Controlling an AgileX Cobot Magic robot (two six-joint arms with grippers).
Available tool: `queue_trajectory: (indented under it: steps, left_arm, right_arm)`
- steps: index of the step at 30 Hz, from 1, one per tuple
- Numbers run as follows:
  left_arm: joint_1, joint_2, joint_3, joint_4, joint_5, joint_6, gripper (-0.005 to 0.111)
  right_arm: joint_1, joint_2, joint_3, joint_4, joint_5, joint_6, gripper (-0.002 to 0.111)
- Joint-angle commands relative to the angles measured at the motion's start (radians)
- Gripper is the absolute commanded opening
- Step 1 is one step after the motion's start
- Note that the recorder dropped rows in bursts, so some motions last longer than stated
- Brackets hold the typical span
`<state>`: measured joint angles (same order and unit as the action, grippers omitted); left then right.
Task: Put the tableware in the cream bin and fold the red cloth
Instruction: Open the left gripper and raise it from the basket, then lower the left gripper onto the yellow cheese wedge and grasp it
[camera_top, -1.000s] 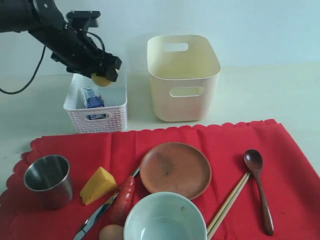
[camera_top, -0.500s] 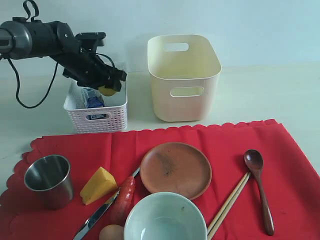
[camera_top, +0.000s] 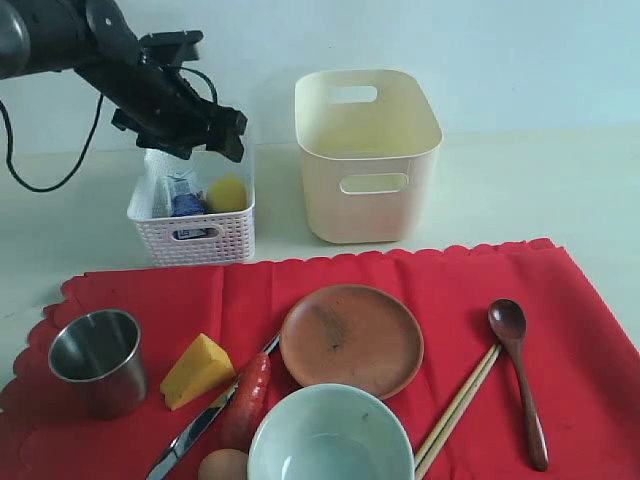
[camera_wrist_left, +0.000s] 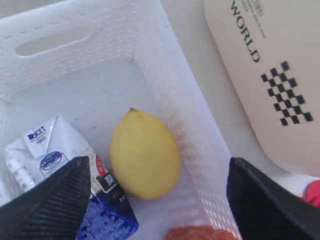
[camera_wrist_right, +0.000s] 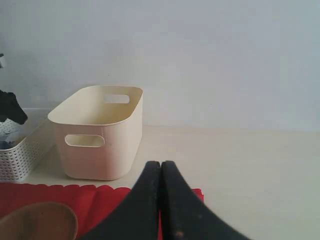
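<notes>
In the exterior view a pale cream worktop (camera_top: 520, 190) ran back to a plain blue-grey wall (camera_top: 500, 50). The red cloth (camera_top: 590, 310) covered the near half. On it lay the steel cup (camera_top: 95, 360) at 8 o'clock, the knife (camera_top: 190, 435), brown plate (camera_top: 350, 340) and green bowl (camera_top: 330, 440) near 6, and the chopsticks (camera_top: 457, 410) and spoon (camera_top: 520, 375) at 4, mixed with cheese (camera_top: 197, 370), a sausage (camera_top: 247, 398) and an egg (camera_top: 222, 466). The cream bin (camera_top: 367, 170) stood on bare worktop at 12, beyond the cloth's edge. At 10 o'clock the left arm (camera_top: 130, 80) hung over the white lattice basket (camera_top: 190, 235), which held a lemon (camera_top: 227, 193) and a carton (camera_top: 185, 203). The left wrist view showed the left jaws spread wide and holding nothing, with the lemon (camera_wrist_left: 145, 155) lying free on the basket (camera_wrist_left: 60, 40) floor, touching the carton (camera_wrist_left: 55, 160). The right wrist view showed the right jaws clenched together on nothing, above the cloth (camera_wrist_right: 50, 195), with the bin (camera_wrist_right: 97, 135), worktop (camera_wrist_right: 250, 170) and bare wall (camera_wrist_right: 200, 60) beyond.
</notes>
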<state>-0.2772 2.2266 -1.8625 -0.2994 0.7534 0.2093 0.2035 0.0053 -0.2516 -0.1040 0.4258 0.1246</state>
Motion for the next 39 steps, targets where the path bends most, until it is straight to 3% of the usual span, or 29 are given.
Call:
queue_trajectory:
  steps: [1,5,8,13,19,26,31,39]
  left_arm:
    - [-0.001,-0.093,-0.01,-0.008,0.148,0.015,0.071]
    - [-0.001,-0.173,-0.01,-0.026,0.38,0.067,0.071]
    - [-0.003,-0.245,0.059,-0.052,0.411,0.104,0.071]
    - [-0.003,-0.417,0.287,-0.118,0.326,0.198,0.071]
    - [-0.003,-0.527,0.467,-0.166,0.247,0.278,0.071]
    - [-0.011,-0.616,0.671,-0.237,0.146,0.487,0.071]
    - [-0.082,-0.65,0.771,-0.219,0.052,0.601,0.071]
    - [-0.221,-0.645,0.841,-0.023,-0.024,0.599,0.071]
  right_arm:
    - [-0.005,-0.005,0.005,-0.003,-0.011,0.001,0.0]
    - [-0.005,-0.005,0.005,-0.003,-0.011,0.001,0.0]
    - [-0.005,-0.005,0.005,-0.003,-0.011,0.001,0.0]
    - [-0.005,-0.005,0.005,-0.003,-0.011,0.001,0.0]
    - [-0.005,-0.005,0.005,-0.003,-0.011,0.001,0.0]
    - [-0.005,-0.005,0.005,-0.003,-0.011,0.001,0.0]
    - [-0.005,-0.005,0.005,-0.003,-0.011,0.001,0.0]
    - [-0.005,-0.005,0.005,-0.003,-0.011,0.001,0.0]
